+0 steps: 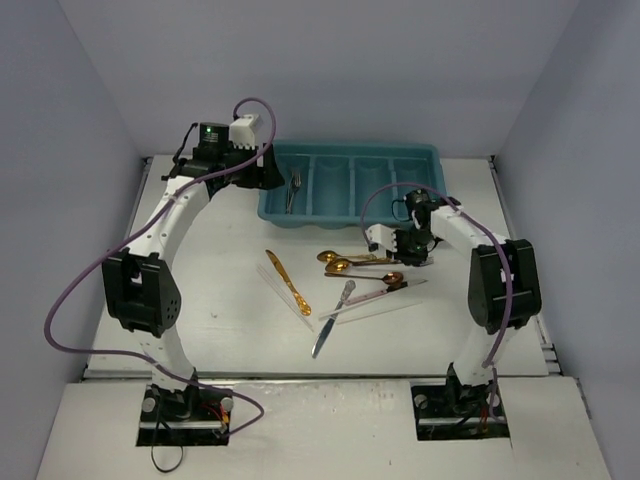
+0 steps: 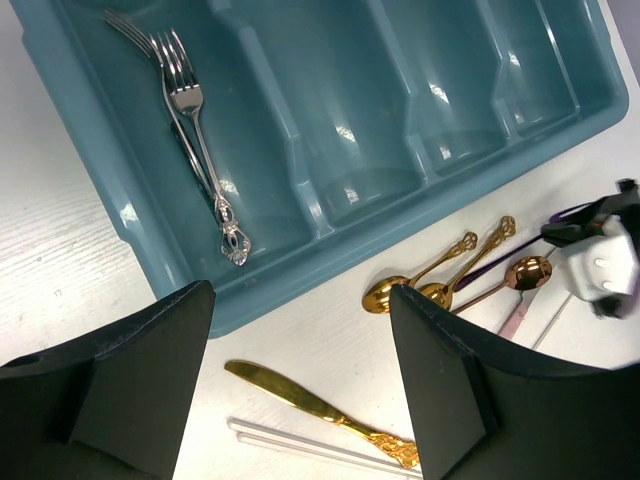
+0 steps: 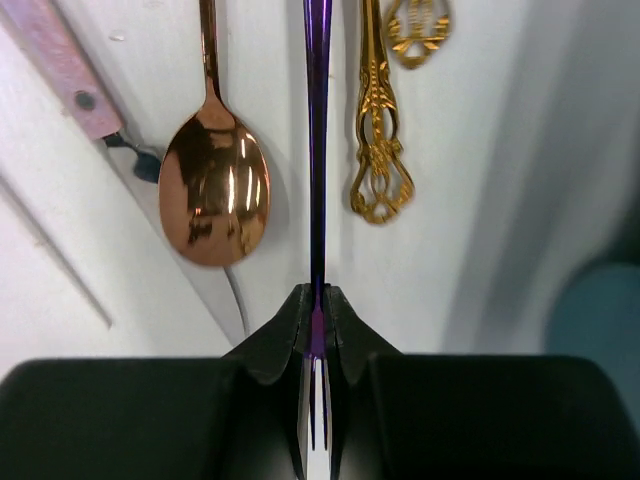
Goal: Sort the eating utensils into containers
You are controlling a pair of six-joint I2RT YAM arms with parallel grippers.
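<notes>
My right gripper (image 3: 318, 300) is shut on the neck of a purple fork (image 3: 318, 120). The fork's handle points away over the table and its tines show between the fingers. In the top view this gripper (image 1: 412, 252) is low among the loose utensils, right of two gold spoons (image 1: 340, 263). My left gripper (image 2: 300, 385) is open and empty, hovering over the near left corner of the teal tray (image 2: 300, 285). Silver forks (image 2: 195, 140) lie in the tray's leftmost compartment; the other compartments hold nothing. A gold knife (image 2: 300, 400) lies below the left jaws.
A rose-gold spoon (image 3: 214, 190) and ornate gold handles (image 3: 378, 150) lie close beside the held fork. A silver knife (image 1: 330, 325), a pink-handled utensil (image 1: 375, 293) and pale sticks (image 1: 385, 308) lie in front. Two more pale sticks (image 2: 300, 447) lie by the gold knife.
</notes>
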